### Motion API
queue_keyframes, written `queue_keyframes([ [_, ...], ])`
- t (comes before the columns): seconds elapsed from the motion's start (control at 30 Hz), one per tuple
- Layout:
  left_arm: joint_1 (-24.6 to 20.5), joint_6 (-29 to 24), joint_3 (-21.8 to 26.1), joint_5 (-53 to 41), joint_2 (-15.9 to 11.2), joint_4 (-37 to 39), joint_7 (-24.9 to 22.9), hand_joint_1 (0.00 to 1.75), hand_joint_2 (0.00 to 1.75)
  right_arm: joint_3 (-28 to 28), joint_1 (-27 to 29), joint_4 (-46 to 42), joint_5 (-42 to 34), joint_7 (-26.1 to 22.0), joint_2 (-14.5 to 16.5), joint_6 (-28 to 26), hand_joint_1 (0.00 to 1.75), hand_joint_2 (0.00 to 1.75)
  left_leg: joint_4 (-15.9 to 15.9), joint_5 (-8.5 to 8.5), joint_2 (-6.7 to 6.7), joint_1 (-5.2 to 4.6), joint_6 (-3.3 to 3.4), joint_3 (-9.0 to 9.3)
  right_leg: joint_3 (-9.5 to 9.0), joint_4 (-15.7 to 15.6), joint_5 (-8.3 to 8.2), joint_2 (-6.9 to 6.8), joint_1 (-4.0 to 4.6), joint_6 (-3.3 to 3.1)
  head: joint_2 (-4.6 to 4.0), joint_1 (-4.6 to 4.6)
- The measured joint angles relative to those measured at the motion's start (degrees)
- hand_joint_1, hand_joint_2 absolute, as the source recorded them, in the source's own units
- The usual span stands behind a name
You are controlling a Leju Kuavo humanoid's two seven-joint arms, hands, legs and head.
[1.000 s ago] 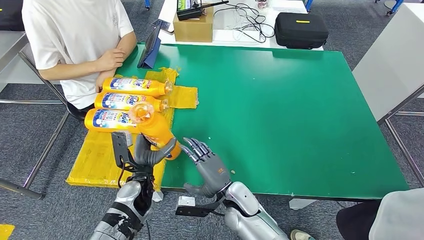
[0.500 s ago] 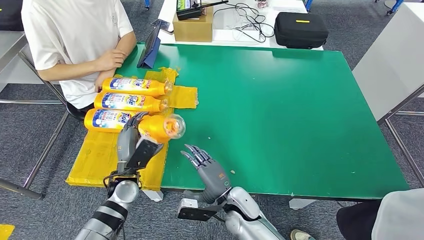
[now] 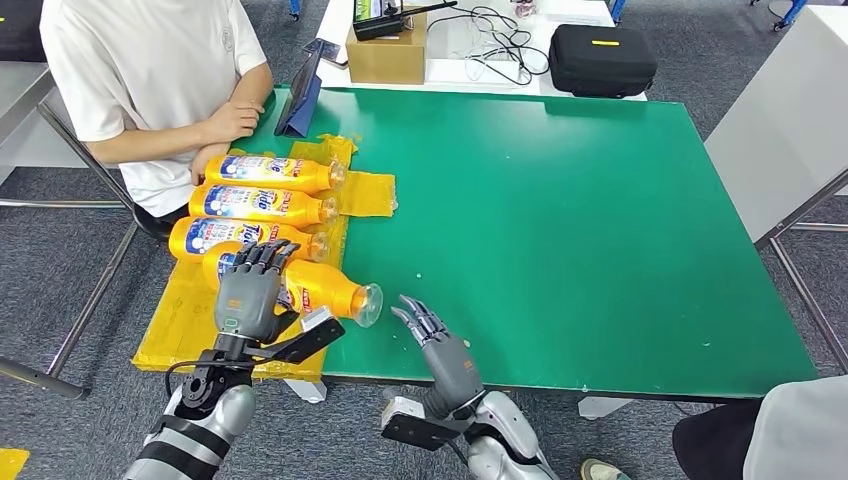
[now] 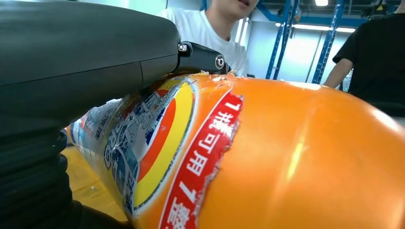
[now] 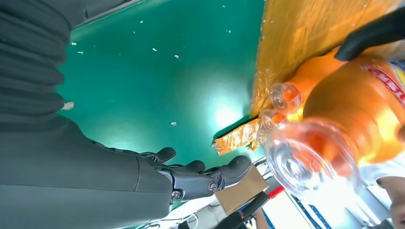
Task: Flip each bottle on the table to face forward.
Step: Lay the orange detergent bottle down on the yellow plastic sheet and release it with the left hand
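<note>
Three orange bottles lie side by side on the yellow mat (image 3: 190, 320), labels up: the far one (image 3: 275, 172), the middle one (image 3: 262, 204) and the near one (image 3: 215, 236). A fourth orange bottle (image 3: 320, 289) is held up nearest me, clear cap (image 3: 367, 304) toward the green table. My left hand (image 3: 247, 292) grips its body from above; close up, its label (image 4: 162, 152) and orange side (image 4: 310, 162) show under the fingers (image 4: 95, 52). My right hand (image 3: 440, 345) hovers open at the table's near edge, just right of the cap (image 5: 310, 162), its fingers (image 5: 200, 179) spread.
A person in a white shirt (image 3: 150, 70) sits at the table's left, arms folded by the bottles. A tablet (image 3: 300, 95), cardboard box (image 3: 385, 55) and black case (image 3: 603, 60) stand at the back. Green tabletop (image 3: 580, 230) stretches right.
My left hand has tipped the fourth bottle from upright to level above the mat, cap now pointing right. My right hand has moved only a little.
</note>
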State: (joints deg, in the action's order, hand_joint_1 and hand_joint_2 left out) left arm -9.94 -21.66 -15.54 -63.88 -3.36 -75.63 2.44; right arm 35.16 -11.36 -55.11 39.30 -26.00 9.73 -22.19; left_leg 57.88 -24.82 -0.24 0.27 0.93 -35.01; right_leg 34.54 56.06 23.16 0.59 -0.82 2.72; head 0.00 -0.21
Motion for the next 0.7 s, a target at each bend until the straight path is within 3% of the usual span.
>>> queue_keyframes([
  [0.3,-3.6,5.18,-3.13,-2.2,1.69,4.44,-3.0,1.75,1.75,-1.33,0.69,-1.96,-0.33,-0.93,0.08,3.87,0.0,1.75,0.0,0.0,0.0,0.0,0.0,0.0,0.01,0.0,-0.01,0.0,0.0,0.01,0.0,0.0],
  [0.7,-9.63,3.84,-3.88,-9.62,2.66,16.25,-12.6,1.75,1.75,-1.81,0.69,-2.09,-1.11,-1.43,0.66,4.81,0.0,1.75,0.0,0.01,0.02,0.0,0.0,-0.01,0.01,0.02,-0.02,0.01,0.0,0.01,0.0,0.0],
])
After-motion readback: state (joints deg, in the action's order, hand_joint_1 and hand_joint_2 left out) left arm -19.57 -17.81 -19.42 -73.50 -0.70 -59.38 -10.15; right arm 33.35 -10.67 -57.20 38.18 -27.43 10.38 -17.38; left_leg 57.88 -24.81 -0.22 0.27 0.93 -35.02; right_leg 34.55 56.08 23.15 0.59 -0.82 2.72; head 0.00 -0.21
